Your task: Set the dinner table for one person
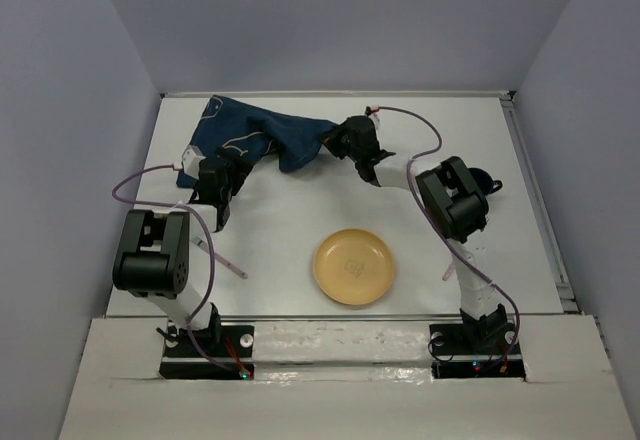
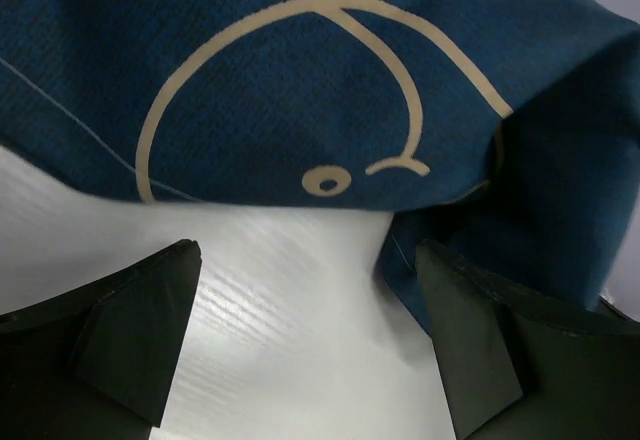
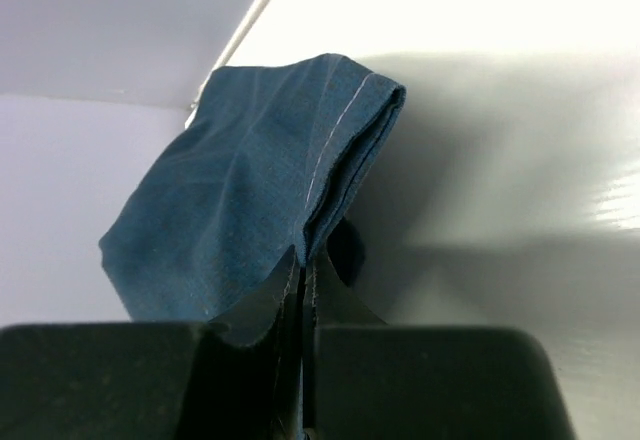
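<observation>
Top view, two robot arms bolted at 6 o'clock on a white surface (image 1: 285, 225) that fills the mid of the view and carries everything.

Nearest, at approx 5 o'clock from centre: a round yellow plate (image 1: 353, 266), flat, nothing on it, well apart from both pincers.

Further out at 10 o'clock, the left pincer (image 2: 308, 255) is wide open and holds nothing. It hovers low over bare surface w/ the hem of a dark blue cloth mat (image 1: 255, 135) just ahead. Its right finger (image 2: 470, 350) sits next to a drooping fold; can't tell if they touch.

At 12 o'clock, the right pincer (image 3: 303, 270) is fully closed, pinching a folded corner of the mat and lifting it off the surface.

Farthest, at 11 o'clock, the mat itself: bunched and doubled over, cream outlines showing, not spread.

Step in hand, as I judge it: flatten the mat. To do it well:
- left pincer should close on one layer at the near hem, not the whole fold
- the arms then pull apart, low and even, so the doubled corner opens
- lay it w/o dragging it into the plate

Count: 2 arms, 2 pincers, 1 mat, 1 plate. 1 dark item (image 1: 488, 180) at 3 o'clock, partly hidden behind the right arm, can't tell what it is. 2 thin pinkish pieces of cutlery, one by each arm. No cup I can make out.
</observation>
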Available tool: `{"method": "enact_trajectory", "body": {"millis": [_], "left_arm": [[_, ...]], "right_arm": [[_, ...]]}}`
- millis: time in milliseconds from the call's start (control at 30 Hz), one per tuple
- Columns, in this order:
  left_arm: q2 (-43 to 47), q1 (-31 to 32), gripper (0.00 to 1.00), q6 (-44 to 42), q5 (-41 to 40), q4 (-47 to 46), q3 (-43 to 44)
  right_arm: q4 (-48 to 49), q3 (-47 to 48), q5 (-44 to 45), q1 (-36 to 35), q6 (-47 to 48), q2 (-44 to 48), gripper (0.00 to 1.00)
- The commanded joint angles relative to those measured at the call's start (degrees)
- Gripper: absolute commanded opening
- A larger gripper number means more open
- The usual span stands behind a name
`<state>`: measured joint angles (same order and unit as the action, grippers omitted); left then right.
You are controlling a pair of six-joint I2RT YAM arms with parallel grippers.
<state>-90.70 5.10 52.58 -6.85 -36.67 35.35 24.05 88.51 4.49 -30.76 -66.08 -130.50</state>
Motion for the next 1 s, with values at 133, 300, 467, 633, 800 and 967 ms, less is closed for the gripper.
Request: {"method": "enact_trajectory", "body": {"millis": [133,300,467,633,800,967], "left_arm": [[-7.21,-1.76,0.99,-2.21,-0.44,0.45,8.15],[-10.89,-1.85,0.99,-4.32,-3.07,2.91,12.71],[-14.50,-1.85,0.66,-6.69,-4.31,3.44,17.02],[-15.22,-3.08,0.00,-12.40,-3.61,4.14,22.03],[-10.04,-4.66,0.00,-15.66,-3.08,4.76,22.74],[-3.79,-4.66,0.00,-16.81,-4.32,4.94,20.64]], "right_arm": [[2.22,-3.69,3.42,0.09,13.33,8.85,0.00],[3.28,-5.54,3.86,0.09,17.39,12.98,0.00],[3.11,-5.89,2.98,0.62,23.00,15.36,0.00],[1.18,-6.42,3.68,1.67,29.69,18.08,0.00],[-2.25,-4.93,3.51,3.77,40.23,20.10,0.00],[-6.03,-2.64,4.74,4.48,50.25,21.95,0.00]]}}
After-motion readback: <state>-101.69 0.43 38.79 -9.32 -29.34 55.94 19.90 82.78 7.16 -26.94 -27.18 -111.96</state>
